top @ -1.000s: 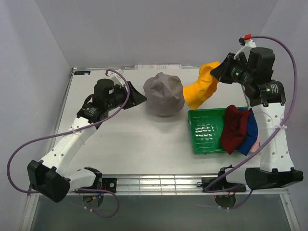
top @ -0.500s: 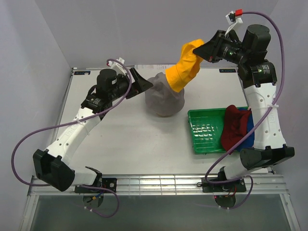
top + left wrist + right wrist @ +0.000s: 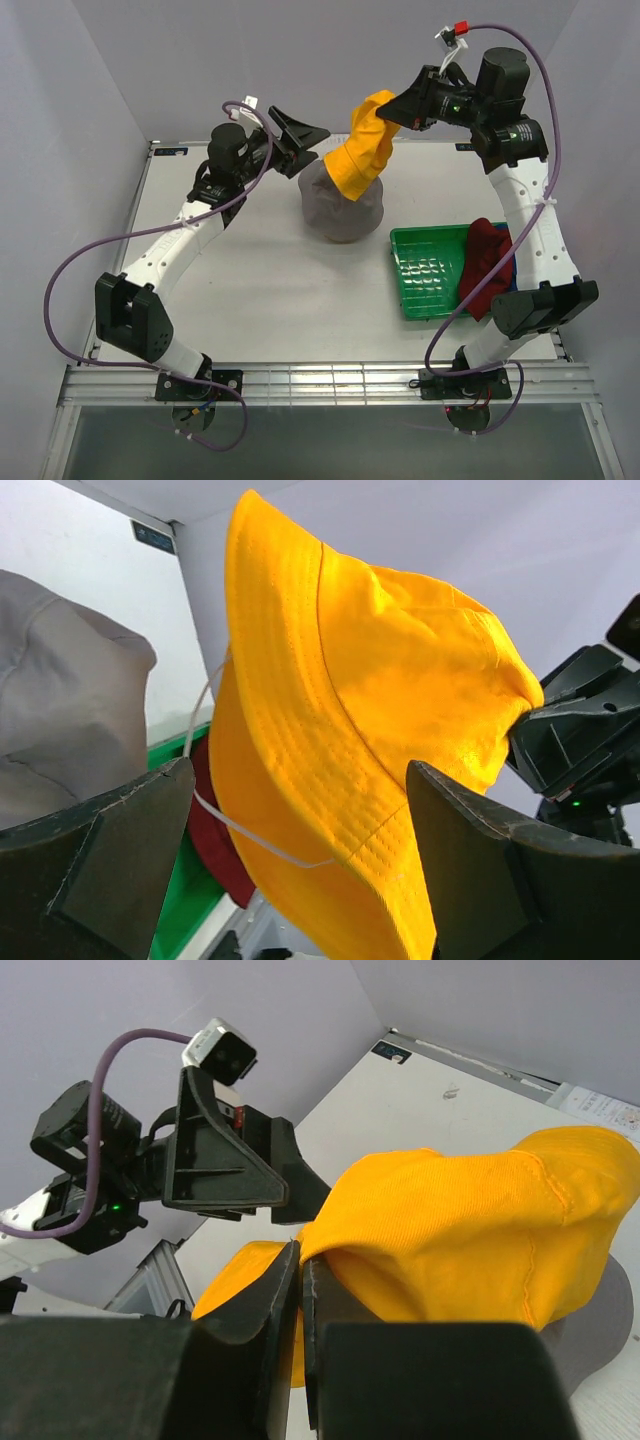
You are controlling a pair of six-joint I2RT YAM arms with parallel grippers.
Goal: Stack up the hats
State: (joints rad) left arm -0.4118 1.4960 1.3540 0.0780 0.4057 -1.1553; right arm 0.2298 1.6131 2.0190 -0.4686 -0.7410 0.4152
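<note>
While the yellow hat (image 3: 362, 152) is held aloft by a fold of its fabric, clamped between the closed fingers of the right gripper (image 3: 390, 108), it hangs with its lower edge over the crown of the grey hat (image 3: 345, 210), at about 12 o'clock of that crown in the top view. Whether the two are touching cannot be told. The grey hat is seen standing tall near the far edge of the table (image 3: 250, 280). The left gripper (image 3: 312, 142) is poised at roughly 10 o'clock of the grey hat, its fingers spread wide and nothing held; in the left wrist view the yellow fabric is framed between them but not touched. A dark red hat (image 3: 485, 265) is draped over the right side of the green tray (image 3: 425, 275), at 4 o'clock.

A release from here is judged risky. The yellow hat hangs sideways and collapsed, so it could be dropped crumpled or slide off the far side. The grey hat could also be pushed askew if the open fingers are closed carelessly.
</note>
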